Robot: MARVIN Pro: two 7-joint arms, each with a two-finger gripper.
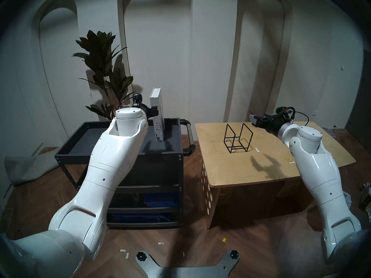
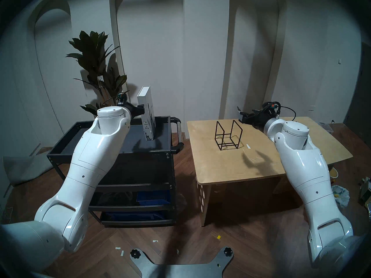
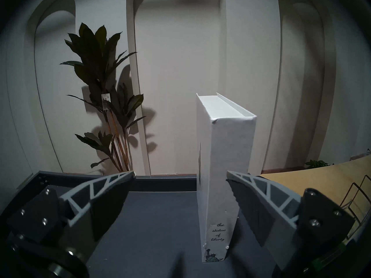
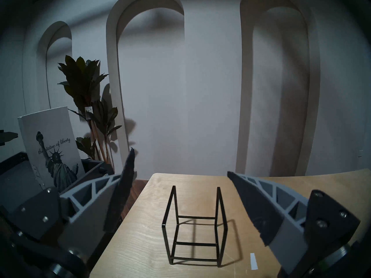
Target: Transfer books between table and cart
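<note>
One book (image 3: 224,171) standing upright on the cart (image 1: 84,137) — left gripper (image 3: 180,175) gaping beside it, right gripper (image 4: 180,167) gaping too.

Black wire rack (image 1: 238,138), leafy plant (image 1: 104,71), arched wall panels (image 1: 156,51)

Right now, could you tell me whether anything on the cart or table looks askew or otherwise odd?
Mainly the book: it stands on end, unsupported, on the cart, leaning slightly, with the open left gripper in front of it. The wire rack on the table holds nothing. Paper scraps litter the floor.
</note>
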